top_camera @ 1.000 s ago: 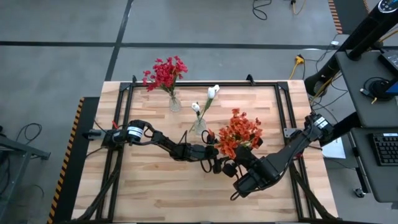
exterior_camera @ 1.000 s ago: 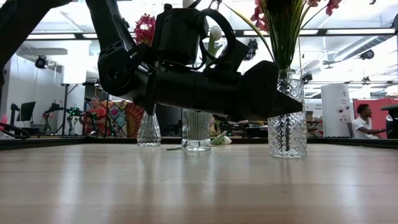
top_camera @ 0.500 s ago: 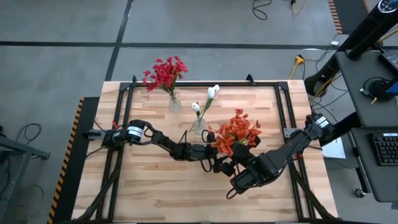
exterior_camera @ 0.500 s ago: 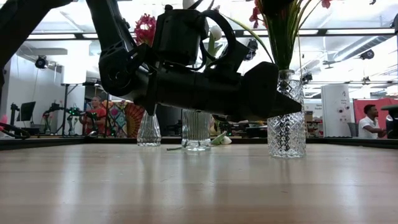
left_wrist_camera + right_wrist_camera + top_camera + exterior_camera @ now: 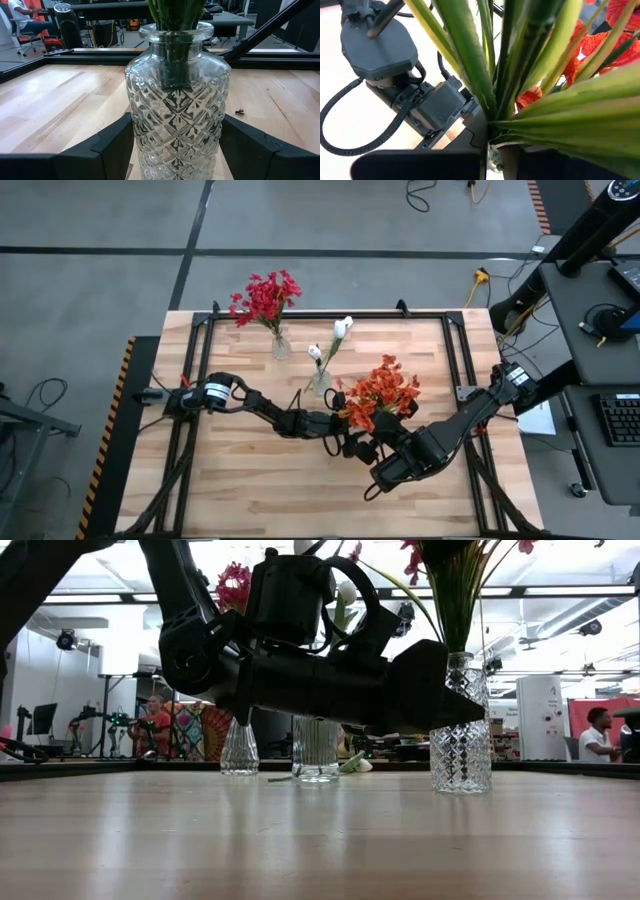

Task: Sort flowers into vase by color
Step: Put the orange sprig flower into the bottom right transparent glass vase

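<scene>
The left pincer [image 5: 175, 150] grasps a cut-glass vase [image 5: 176, 105] near the middle of the surface [image 5: 250, 480] — its fingers [image 5: 112, 145] press both sides. The orange-red flowers [image 5: 380, 392] stand in it, their green stalks [image 5: 520, 75] against the right pincer [image 5: 385, 442] — its fingers shut.

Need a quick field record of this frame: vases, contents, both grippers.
red flowers: in the small vase at the table's far side
white buds: in the middle vase
orange-red flowers: stalks in the cut-glass vase
left gripper: fingers on either side of the cut-glass vase, close to the glass; contact not visible
right gripper: at the orange-red stalks just above the vase mouth; grip unclear
table: light wood
</scene>
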`<state>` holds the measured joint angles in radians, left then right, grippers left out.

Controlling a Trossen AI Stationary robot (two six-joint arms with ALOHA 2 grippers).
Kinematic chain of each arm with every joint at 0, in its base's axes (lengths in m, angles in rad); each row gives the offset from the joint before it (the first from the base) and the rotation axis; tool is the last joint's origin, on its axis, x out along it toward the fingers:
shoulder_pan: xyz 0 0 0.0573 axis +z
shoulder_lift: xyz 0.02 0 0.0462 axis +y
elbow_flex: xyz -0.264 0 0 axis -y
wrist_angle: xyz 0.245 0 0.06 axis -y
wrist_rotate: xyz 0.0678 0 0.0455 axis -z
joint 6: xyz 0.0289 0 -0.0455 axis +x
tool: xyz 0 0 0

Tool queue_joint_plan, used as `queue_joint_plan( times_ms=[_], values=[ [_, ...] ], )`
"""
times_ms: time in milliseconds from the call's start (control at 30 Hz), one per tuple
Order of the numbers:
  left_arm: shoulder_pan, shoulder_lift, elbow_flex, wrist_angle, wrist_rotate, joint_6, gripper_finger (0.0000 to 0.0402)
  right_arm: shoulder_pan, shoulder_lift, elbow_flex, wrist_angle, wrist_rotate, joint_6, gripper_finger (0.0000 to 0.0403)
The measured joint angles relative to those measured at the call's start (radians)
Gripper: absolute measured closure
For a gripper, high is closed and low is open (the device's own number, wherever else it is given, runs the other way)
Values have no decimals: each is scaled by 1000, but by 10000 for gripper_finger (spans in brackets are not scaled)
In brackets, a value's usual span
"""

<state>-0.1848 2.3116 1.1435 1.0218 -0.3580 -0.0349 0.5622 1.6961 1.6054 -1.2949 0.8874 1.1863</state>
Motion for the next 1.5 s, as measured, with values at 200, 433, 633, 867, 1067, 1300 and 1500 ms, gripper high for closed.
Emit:
queue_joint_plan(
  times_ms=[200,433,633,867,1067,1300,1500],
  values=[
    [0,0,0,0,0,0,155,0,-6,-3,-6,-5,42,388],
    [0,0,0,-1,0,0,155,0,6,-6,-5,-2,38,388],
    [0,0,0,-1,0,0,155,2,8,-6,-5,0,26,388],
    [0,0,0,-3,0,2,155,13,-16,-6,-5,31,29,388],
    [0,0,0,-3,0,3,155,13,-29,-6,0,41,29,388],
    [0,0,0,-4,0,0,155,13,-40,-5,2,53,37,388],
    [0,0,0,-4,0,0,155,3,-35,-10,2,36,69,388]
  ],
)
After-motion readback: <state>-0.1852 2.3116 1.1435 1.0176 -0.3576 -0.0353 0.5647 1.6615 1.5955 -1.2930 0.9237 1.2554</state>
